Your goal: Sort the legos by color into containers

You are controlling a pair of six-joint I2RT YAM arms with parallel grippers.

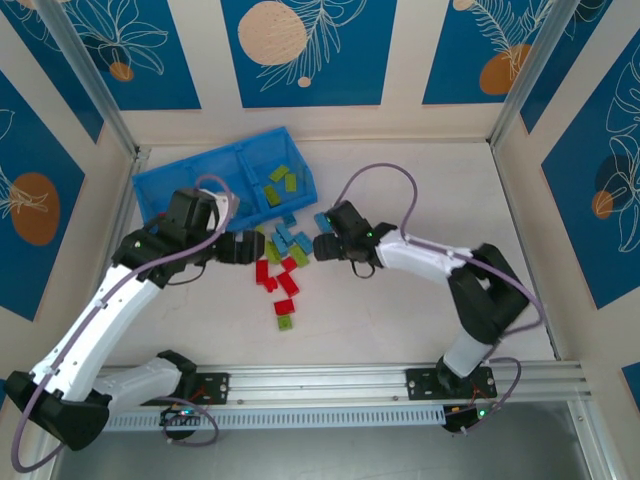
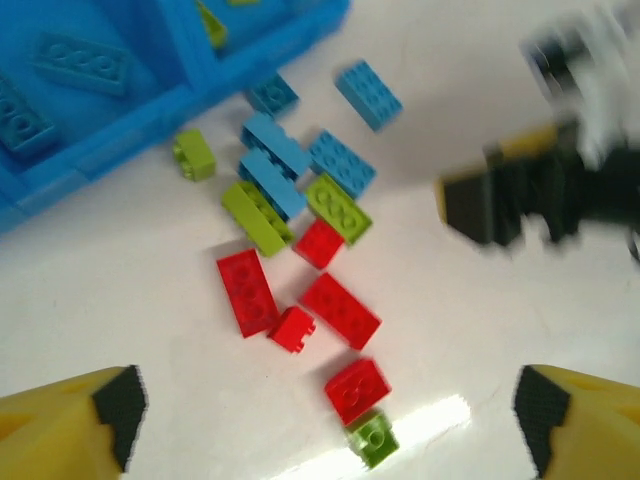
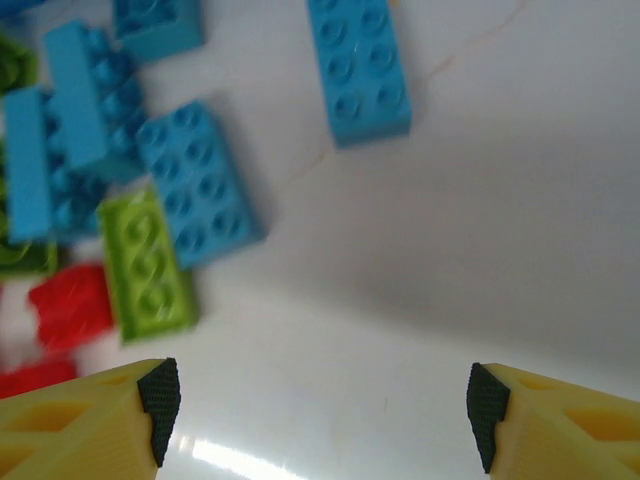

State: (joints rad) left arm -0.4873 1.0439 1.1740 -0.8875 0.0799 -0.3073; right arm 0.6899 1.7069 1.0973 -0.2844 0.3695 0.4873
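About a dozen small red, light blue and yellow-green plastic lego bricks [image 1: 283, 265] lie loose just in front of the rectangular blue plastic bin [image 1: 150, 186], a few yellow-green ones [image 1: 281, 180] inside its right compartment. Beside that heap, the left gripper [image 1: 248, 247] and right gripper [image 1: 322, 246] both gape wide, holding nothing.

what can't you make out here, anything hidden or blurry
Top external: the left arm covers the near left corner of the blue bin.
Left wrist: the right gripper is blurred; the bin runs off the top-left edge.
Right wrist: red lego blurred; green lego cut by the left edge.
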